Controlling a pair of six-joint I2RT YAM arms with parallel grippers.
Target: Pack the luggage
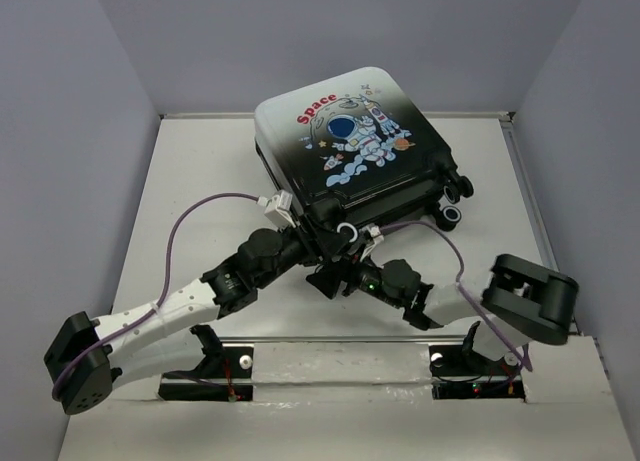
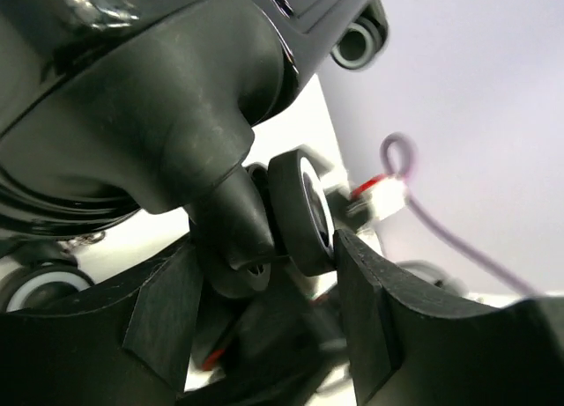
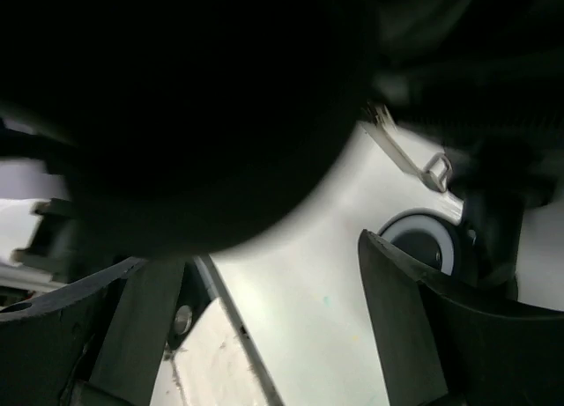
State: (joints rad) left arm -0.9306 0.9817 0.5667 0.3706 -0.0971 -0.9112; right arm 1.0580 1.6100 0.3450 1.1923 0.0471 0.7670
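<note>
Grey panels wall in the white table point(image 1: 190, 181) on the left, back and right, so my working room stops at those three edges. The luggage point(image 1: 340, 151) lies flat and closed at the far middle, turned at an angle. Its far corner sits close to the back wall. A broad strip of table shows between its left side and the left wall. On the right the strip is narrower, and two wheels point(image 1: 452, 216) stick out into it. The near edge of the case faces the arms, and both of them crowd in there, just beside each other.

From the left wrist I see the left gripper point(image 2: 269, 252) clamped on a wheel point(image 2: 300, 212). One finger point(image 2: 370, 318) touches the wheel's rim and the other rests against the black caster leg point(image 2: 225, 221). From above, this gripper point(image 1: 322, 239) sits at the near corner of the case, with a purple cable point(image 1: 190, 221) looping off the arm over the table on the left.

The right gripper point(image 3: 264, 256) stands spread wide, with only white table between its fingers. The dark shell hangs overhead and another wheel point(image 3: 423, 243) shows past the right finger. A metal zip pull point(image 3: 436, 170) hangs near it, untouched. In the overhead view the right gripper point(image 1: 332, 278) lies just short of the case's near edge.

Red "Space" lettering point(image 1: 318, 107) crosses the lid above a cartoon astronaut point(image 1: 365, 136). The smaller marks beside it are too small for me to read.
</note>
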